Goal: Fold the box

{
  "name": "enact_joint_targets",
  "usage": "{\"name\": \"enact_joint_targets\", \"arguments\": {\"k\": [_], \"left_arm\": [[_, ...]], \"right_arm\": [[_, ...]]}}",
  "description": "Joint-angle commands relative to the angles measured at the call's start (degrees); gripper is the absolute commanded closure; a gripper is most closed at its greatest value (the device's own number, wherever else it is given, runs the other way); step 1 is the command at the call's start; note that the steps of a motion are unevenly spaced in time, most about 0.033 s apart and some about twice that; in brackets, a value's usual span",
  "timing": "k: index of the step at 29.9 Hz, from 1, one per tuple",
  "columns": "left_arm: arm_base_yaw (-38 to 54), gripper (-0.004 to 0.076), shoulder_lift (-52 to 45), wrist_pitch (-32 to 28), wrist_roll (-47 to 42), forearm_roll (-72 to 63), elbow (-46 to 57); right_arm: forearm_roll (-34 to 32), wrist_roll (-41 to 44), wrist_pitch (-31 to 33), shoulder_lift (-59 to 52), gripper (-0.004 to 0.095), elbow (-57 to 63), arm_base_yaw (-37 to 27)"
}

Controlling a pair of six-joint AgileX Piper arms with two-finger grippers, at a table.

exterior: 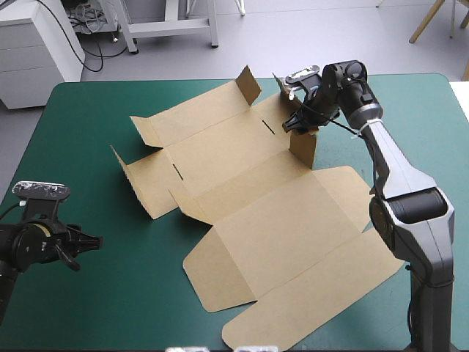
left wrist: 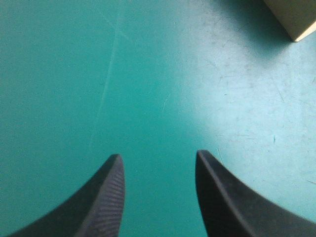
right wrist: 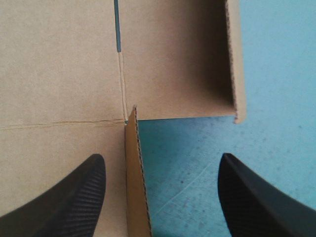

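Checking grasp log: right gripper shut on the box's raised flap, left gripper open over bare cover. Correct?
No. The right gripper is open: the right wrist view shows its fingers apart, the raised flap of the box standing between them. The left gripper is open over bare cover.

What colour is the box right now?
The box is plain brown, seen best in the high view.

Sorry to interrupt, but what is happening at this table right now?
A robot is folding a brown box, a cut sheet lying mostly flat on the table. Its right tool is open at the far right side, astride a small upright flap, not gripping it. Its left tool, also open, hangs over bare table near its left edge, clear of the box.
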Motion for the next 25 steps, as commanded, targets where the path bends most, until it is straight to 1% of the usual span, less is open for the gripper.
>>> {"name": "enact_joint_targets", "arguments": {"k": [1, 5, 11, 19, 23, 25], "left_arm": [[0.0, 0.0404, -0.2, -1.7, -0.1, 0.0, -1.5], [0.0, 0.0404, -0.2, -1.7, -0.1, 0.0, -1.5], [0.0, 0.0404, -0.2, -1.7, -0.4, 0.0, -1.5], [0.0, 0.0406, -0.2, -1.7, -0.3, 0.0, -1.5], [0.0, 0.0407, -0.2, -1.8, -0.3, 0.1, -1.5], [0.0, 0.0407, -0.2, -1.9, -0.3, 0.1, -1.5]], "right_arm": [[2.6, 1.2, -1.4, -2.4, 0.0307, -1.7, -0.4], [4.3, 1.6, -1.4, -1.2, 0.0333, -1.6, -0.4], [4.3, 1.8, -1.4, -0.2, 0.0408, -1.6, -0.4], [4.3, 2.4, -1.4, -0.2, 0.0468, 1.2, -0.4], [4.3, 2.4, -1.4, -0.2, 0.0536, 3.0, -0.4], [4.2, 2.4, -1.4, -0.2, 0.0599, 3.1, -0.4]]}}
